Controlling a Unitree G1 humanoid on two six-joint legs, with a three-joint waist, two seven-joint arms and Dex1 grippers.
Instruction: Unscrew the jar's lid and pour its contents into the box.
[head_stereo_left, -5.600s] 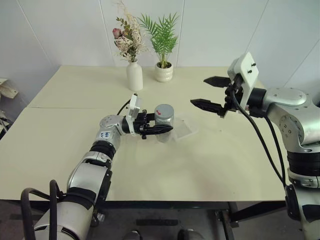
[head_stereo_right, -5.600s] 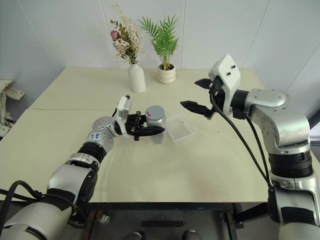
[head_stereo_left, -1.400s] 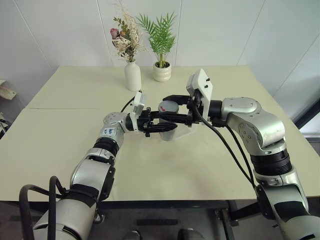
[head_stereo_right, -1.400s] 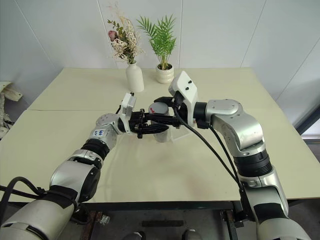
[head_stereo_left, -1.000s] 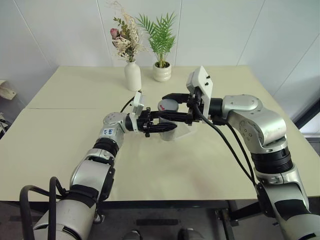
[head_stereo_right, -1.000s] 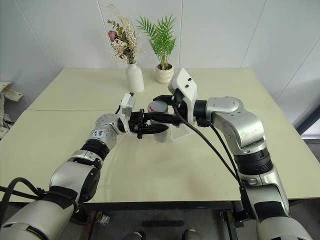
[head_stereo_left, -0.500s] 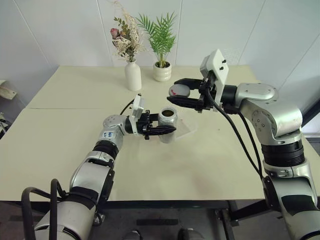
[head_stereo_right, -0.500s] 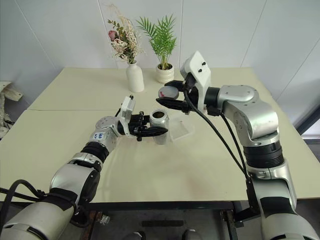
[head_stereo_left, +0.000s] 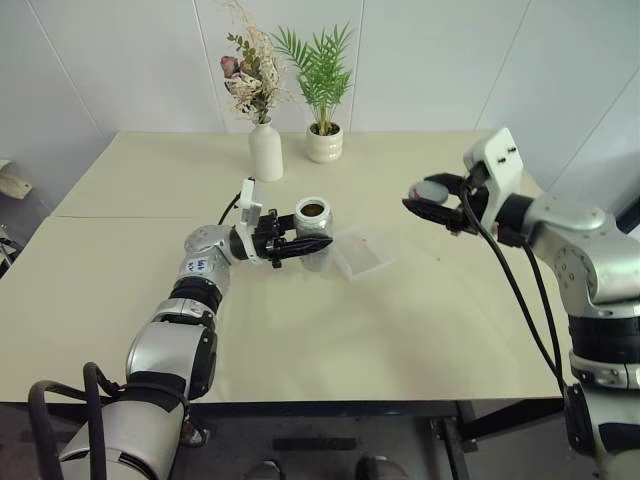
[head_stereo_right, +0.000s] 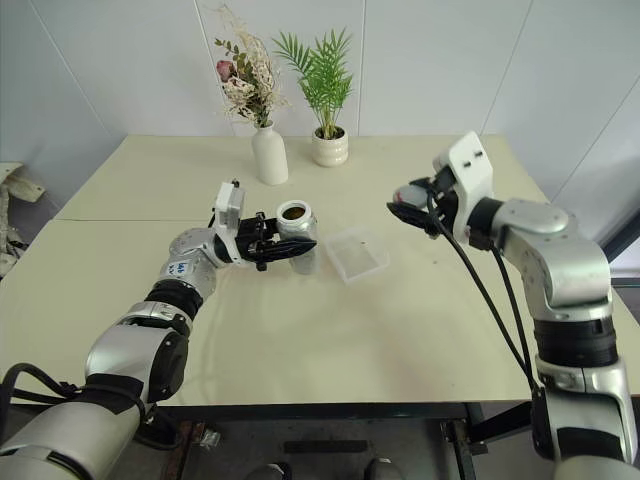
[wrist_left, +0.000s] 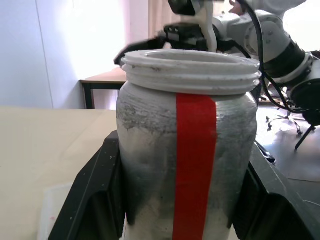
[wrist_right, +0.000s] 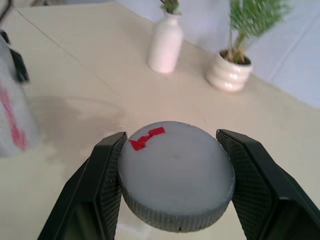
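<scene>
Jar (head_stereo_left: 313, 232) stood open-mouthed and upright at the middle of the table (head_stereo_left: 420, 330), clamped between the two black fingers of the left gripper (head_stereo_left: 304, 243), just beside the box (head_stereo_left: 360, 252). Half a second before, the jar had been held nearer the box; by this moment it sat a little farther to the robot's left. The bigger change was on the right: the right gripper (head_stereo_left: 428, 201), which had hovered just above and behind the jar with the lid (head_stereo_left: 431, 190), had swung well out to the right and hung above bare tabletop, far from jar and box. A second earlier the lid had been on the jar.

The jar was a small cylinder with cloudy, frosted-looking walls, a white threaded neck and a straight red strip (wrist_left: 194, 165) down its side. Something dark showed inside its mouth from above. The lid was a round grey cap with a finely ribbed edge and a small red mark (wrist_right: 146, 138) on its flat top, pinched between the right gripper's textured black fingers (wrist_right: 106, 186). The box was a shallow clear plastic tray with rounded corners. A white vase (head_stereo_left: 267, 151) and a potted plant (head_stereo_left: 325, 141) stood at the far edge.
</scene>
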